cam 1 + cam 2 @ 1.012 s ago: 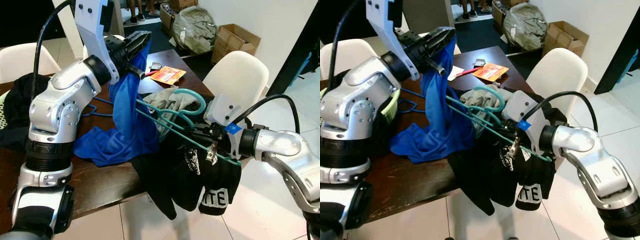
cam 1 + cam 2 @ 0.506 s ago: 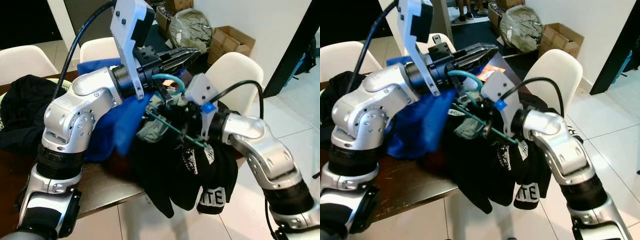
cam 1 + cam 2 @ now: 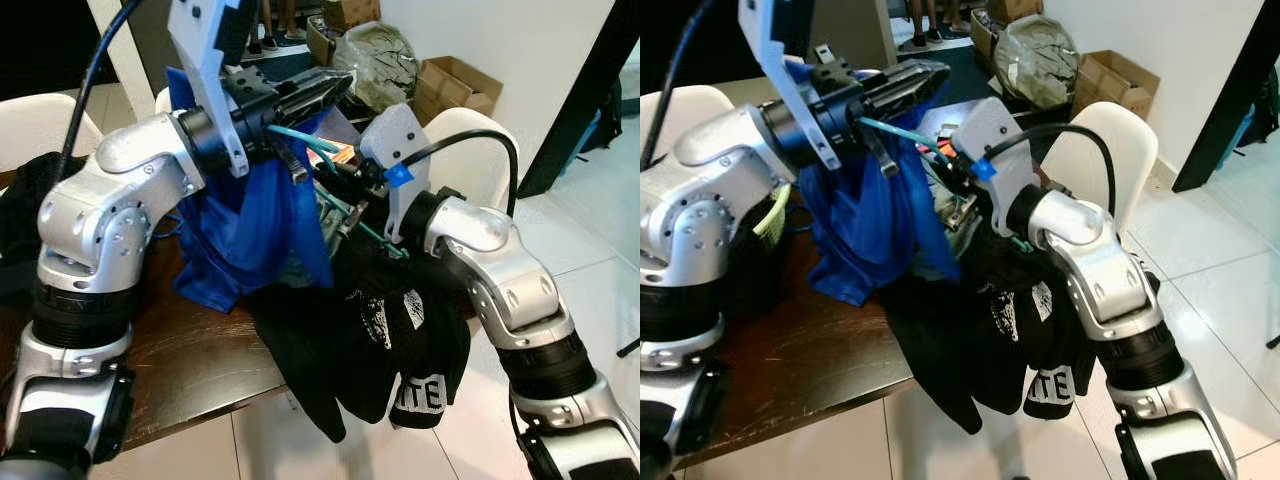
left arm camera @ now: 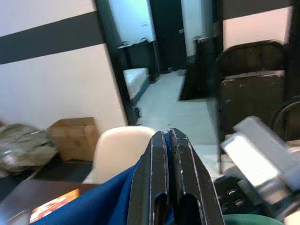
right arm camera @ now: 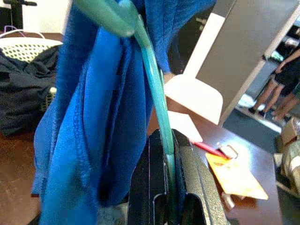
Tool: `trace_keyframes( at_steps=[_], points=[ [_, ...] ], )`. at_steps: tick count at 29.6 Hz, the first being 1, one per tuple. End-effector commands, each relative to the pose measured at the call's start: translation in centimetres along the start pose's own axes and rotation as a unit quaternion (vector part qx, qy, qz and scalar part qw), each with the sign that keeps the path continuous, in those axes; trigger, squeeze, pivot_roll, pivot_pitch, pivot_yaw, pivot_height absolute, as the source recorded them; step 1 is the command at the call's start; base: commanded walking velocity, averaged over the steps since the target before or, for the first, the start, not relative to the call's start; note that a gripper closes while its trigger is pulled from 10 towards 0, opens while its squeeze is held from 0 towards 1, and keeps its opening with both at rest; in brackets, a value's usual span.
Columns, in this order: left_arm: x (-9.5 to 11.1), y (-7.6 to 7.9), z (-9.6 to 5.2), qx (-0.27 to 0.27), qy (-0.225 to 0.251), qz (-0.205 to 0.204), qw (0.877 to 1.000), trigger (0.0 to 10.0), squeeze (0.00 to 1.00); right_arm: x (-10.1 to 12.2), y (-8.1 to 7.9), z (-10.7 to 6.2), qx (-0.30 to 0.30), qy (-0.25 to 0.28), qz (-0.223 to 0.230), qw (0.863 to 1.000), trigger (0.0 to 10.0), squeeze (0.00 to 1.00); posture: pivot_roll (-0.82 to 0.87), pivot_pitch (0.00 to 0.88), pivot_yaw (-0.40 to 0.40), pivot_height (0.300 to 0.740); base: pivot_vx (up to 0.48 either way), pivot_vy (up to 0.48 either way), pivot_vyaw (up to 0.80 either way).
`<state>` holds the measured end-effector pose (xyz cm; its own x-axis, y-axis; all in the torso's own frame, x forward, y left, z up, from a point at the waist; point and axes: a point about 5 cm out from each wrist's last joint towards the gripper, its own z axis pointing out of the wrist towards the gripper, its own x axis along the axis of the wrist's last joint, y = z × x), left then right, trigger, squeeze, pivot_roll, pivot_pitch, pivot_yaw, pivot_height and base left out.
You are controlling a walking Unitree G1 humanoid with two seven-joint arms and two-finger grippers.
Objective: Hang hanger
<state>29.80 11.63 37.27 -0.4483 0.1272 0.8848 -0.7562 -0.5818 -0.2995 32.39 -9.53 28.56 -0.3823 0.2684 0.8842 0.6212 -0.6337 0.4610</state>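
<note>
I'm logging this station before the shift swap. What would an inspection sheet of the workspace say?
Surface: dark wooden table.
Job's things: green hanger; blue shirt hanging from the left gripper.
Clutter: black clothes draped over the table edge, orange packet, light green basket.
Grippers: left gripper shut on the blue shirt; right gripper shut on the green hanger.
Cables: black cable looping over the right arm.
Surroundings: white chair, cardboard box, people's legs in the background.
</note>
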Motion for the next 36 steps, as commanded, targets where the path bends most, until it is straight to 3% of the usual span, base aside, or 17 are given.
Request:
trace_keyframes(
  at_steps=[1,7,11,14,18,19,22,25,32,36],
  points=[
    [2.6,-1.0,-1.4,0.023,0.042,0.037,0.998,10.0,0.00,-2.8,2.0,-1.2,-0.073,-0.063,0.030,0.995,10.0,0.00,0.03,0.078,0.024,0.740,0.000,0.000,0.00],
    [5.3,-3.7,-2.9,0.071,0.062,0.083,0.992,10.0,0.00,-4.8,3.7,-2.5,-0.119,-0.120,0.022,0.985,10.0,0.00,0.02,0.080,0.026,0.740,0.000,0.000,0.00],
    [6.5,-4.2,-3.4,0.084,0.075,0.099,0.989,10.0,0.00,-6.0,4.4,-3.6,-0.135,-0.153,0.011,0.979,10.0,0.00,0.02,0.082,0.026,0.740,0.000,0.000,0.00],
    [9.1,-4.9,-4.4,0.104,0.106,0.117,0.982,10.0,0.00,-7.8,5.4,-5.9,-0.132,-0.217,-0.028,0.967,10.0,0.00,0.03,0.084,0.028,0.740,0.000,0.000,0.00],
    [9.9,-5.1,-4.9,0.113,0.115,0.122,0.979,10.0,0.00,-8.2,5.7,-6.8,-0.125,-0.236,-0.040,0.963,10.0,0.00,0.03,0.086,0.028,0.740,0.000,0.000,0.00],
    [10.6,-5.5,-5.3,0.122,0.124,0.124,0.977,10.0,0.00,-8.6,5.9,-7.6,-0.115,-0.254,-0.049,0.959,10.0,0.00,0.03,0.086,0.029,0.740,0.000,0.000,0.00],
    [11.2,-5.9,-5.7,0.134,0.136,0.123,0.974,10.0,0.00,-9.0,5.9,-8.5,-0.091,-0.271,-0.061,0.956,10.0,0.00,0.03,0.086,0.032,0.740,0.000,0.000,0.00],
    [12.7,-7.1,-6.7,0.174,0.181,0.097,0.963,10.0,0.00,-9.9,4.1,-11.1,0.034,-0.318,-0.081,0.944,10.0,0.00,0.03,0.084,0.035,0.740,0.000,0.000,0.00],
    [12.3,-7.5,-6.8,0.186,0.191,0.076,0.961,10.0,0.00,-10.2,3.2,-11.4,0.070,-0.329,-0.088,0.938,10.0,0.00,0.02,0.081,0.040,0.740,0.000,0.000,0.00],
    [11.6,-7.7,-6.6,0.183,0.189,0.056,0.963,10.0,0.00,-10.1,2.9,-10.9,0.067,-0.317,-0.084,0.942,10.0,0.00,0.02,0.080,0.040,0.740,0.000,0.000,0.00]
  ],
)
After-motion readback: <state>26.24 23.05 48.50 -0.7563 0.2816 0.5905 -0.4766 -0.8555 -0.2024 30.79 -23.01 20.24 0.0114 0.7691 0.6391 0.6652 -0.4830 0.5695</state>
